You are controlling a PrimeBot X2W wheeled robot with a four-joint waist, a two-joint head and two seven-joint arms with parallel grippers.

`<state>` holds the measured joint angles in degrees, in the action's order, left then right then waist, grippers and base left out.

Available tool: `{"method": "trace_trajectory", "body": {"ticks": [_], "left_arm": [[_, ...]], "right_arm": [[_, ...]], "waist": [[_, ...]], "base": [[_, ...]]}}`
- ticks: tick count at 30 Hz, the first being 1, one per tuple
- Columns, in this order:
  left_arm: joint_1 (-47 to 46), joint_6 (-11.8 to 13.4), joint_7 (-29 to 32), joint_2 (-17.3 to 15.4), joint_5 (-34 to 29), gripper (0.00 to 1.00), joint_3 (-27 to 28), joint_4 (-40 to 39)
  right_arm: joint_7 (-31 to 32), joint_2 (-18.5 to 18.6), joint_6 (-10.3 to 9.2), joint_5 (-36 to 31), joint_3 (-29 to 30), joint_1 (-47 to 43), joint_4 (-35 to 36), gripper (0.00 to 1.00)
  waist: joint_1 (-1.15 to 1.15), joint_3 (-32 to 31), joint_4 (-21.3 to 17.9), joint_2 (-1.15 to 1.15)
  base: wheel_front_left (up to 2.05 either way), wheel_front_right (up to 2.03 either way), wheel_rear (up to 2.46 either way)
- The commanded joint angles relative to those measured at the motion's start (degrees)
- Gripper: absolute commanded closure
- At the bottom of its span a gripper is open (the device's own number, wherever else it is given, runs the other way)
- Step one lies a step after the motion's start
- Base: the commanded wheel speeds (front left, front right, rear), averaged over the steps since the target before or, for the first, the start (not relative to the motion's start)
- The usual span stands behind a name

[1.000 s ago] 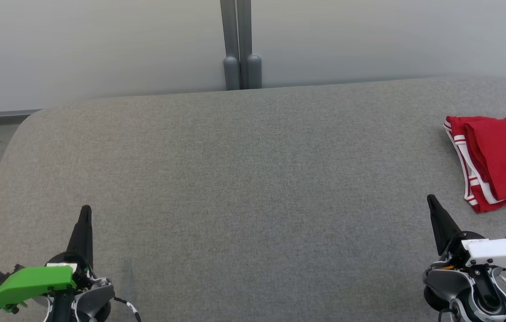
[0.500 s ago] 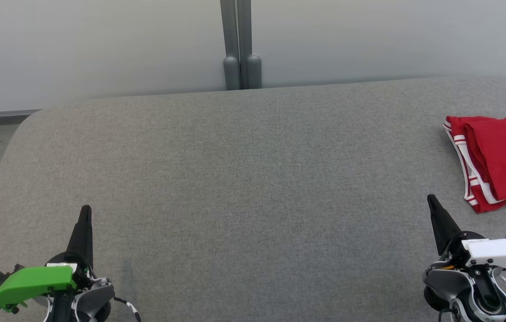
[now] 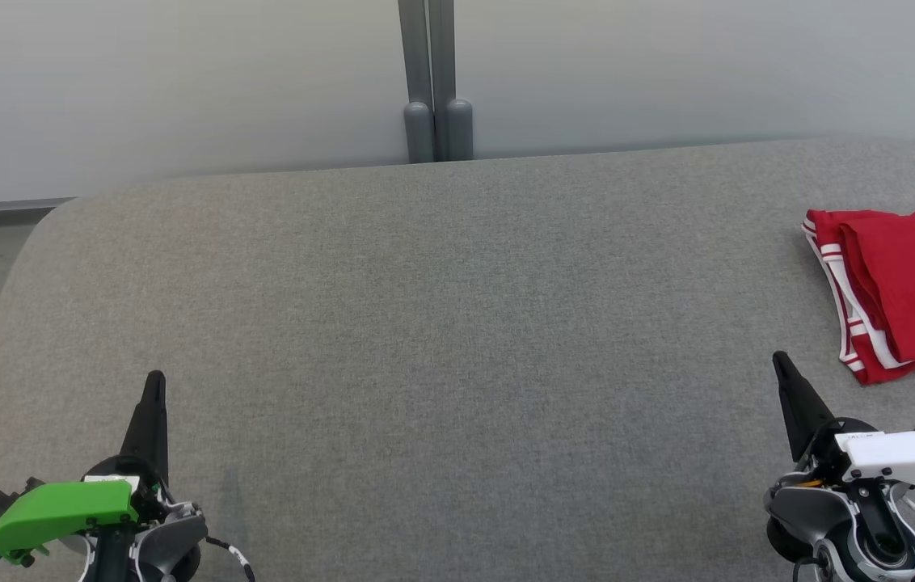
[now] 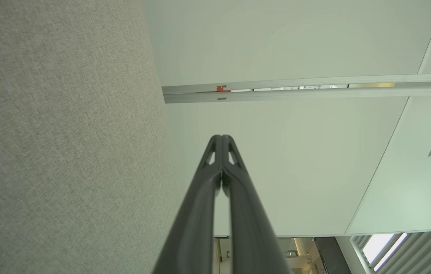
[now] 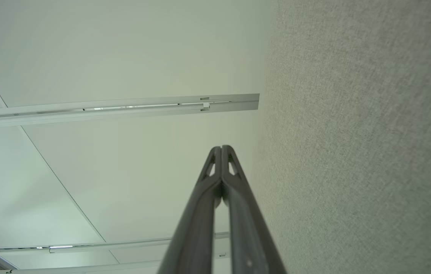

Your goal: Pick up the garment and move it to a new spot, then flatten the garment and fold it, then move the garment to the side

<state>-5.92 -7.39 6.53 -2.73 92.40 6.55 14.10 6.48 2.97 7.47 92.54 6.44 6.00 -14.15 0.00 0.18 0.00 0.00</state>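
Grey fabric counter (image 3: 457,307) stretching across frame. Red white-striped garment (image 3: 906,291) lying folded at right edge of frame. Left gripper (image 3: 154,381) and right gripper (image 3: 781,361) sitting clenched at lower corners, grasping nothing. Nothing shifting since second ago; task probably finishing, arms idling.

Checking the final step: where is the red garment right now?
In the head view, the folded red garment lies at the right edge of the grey surface, ahead of the right gripper, partly cut off by the frame.
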Motion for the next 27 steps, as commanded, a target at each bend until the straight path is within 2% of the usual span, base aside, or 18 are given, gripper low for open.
{"method": "trace_trajectory", "body": {"ticks": [1, 27], "left_arm": [[-0.7, -0.3, 0.2, -0.3, 0.0, 1.0, 0.1, -0.1], [-0.7, -0.3, 0.2, -0.3, 0.0, 1.0, 0.1, -0.1]], "right_arm": [[0.1, 0.0, 0.04, -0.1, 0.1, 0.4, 0.3, 1.0], [0.2, 0.0, 0.04, -0.2, 0.2, 0.4, 0.3, 1.0]], "waist": [[0.0, 0.0, 0.0, 0.0], [0.0, 0.0, 0.0, 0.0]], "base": [[0.0, 0.0, 0.0], [0.0, 0.0, 0.0]]}}
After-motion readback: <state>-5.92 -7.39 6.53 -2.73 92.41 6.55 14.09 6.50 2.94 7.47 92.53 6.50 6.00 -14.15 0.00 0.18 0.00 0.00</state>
